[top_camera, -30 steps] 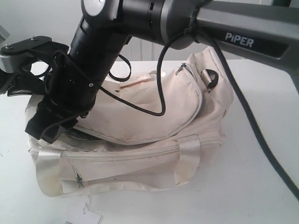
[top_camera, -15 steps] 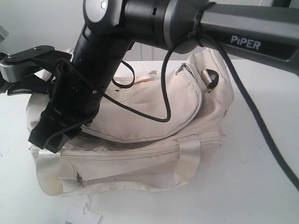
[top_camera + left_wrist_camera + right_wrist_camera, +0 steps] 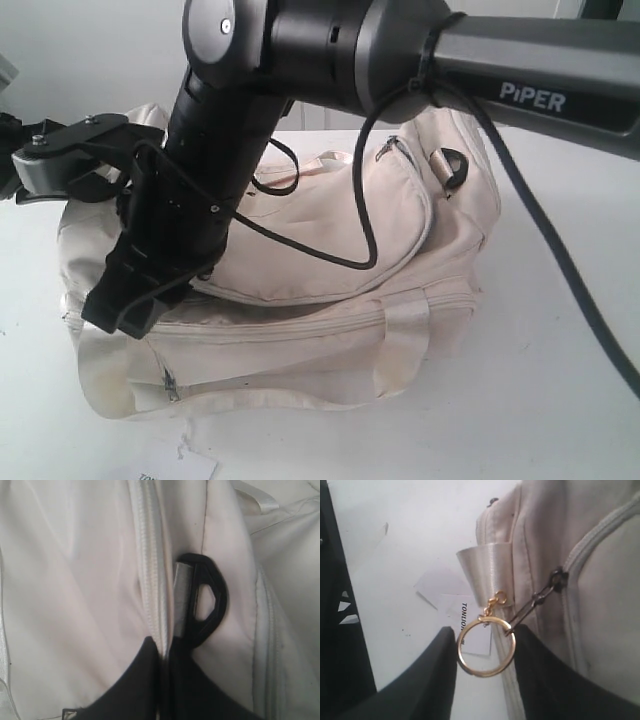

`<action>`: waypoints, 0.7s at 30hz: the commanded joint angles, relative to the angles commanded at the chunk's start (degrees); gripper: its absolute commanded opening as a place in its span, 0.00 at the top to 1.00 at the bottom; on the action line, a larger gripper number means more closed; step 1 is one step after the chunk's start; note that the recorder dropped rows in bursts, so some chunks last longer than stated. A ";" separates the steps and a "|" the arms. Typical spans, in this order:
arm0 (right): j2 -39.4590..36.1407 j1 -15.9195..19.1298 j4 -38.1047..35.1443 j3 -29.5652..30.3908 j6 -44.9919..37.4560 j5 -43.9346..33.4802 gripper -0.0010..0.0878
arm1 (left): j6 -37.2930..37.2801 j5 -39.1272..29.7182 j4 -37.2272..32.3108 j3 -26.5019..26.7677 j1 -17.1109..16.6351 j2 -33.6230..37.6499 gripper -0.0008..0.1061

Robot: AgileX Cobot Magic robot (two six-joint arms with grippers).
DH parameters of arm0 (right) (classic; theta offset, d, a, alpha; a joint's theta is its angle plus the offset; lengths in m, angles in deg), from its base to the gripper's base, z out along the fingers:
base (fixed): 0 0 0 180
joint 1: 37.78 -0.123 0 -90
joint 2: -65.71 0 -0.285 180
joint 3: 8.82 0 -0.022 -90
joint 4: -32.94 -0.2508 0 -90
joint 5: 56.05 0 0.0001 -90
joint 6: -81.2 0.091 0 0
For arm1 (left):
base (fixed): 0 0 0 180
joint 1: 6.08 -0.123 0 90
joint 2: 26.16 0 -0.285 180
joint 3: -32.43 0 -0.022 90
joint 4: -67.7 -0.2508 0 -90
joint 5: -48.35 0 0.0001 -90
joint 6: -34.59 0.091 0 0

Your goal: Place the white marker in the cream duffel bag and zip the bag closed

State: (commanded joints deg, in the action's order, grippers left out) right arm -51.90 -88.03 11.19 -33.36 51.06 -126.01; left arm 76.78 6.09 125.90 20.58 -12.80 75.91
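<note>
Now | right gripper (image 3: 484,631): grips gold ring (image 3: 486,673) | left gripper (image 3: 162,647): pinches cream duffel bag (image 3: 75,580)

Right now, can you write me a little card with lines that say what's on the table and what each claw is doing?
table: white, bag on it
bag: cream, curved top zip partly hidden by an arm
marker: not in view
left gripper: looks pinched shut on the bag at its zip seam, beside a black clip
right gripper: seems closed on a gold ring attached to a dark zip pull
tag: paper, on the table by the bag
</note>
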 joint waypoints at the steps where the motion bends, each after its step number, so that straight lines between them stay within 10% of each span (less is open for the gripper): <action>1: 0.58 0.00 1.18 0.00 0.00 0.00 0.99 | 0.00 0.00 0.00 0.00 0.00 0.00 0.99; 21: 4.30 0.10 9.63 0.00 1.08 0.00 0.99 | 0.23 0.66 -0.37 0.00 0.00 0.00 0.99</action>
State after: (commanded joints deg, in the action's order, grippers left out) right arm -47.60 -87.93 20.82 -33.36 52.14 -126.01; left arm 77.01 6.75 125.53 20.58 -12.80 75.91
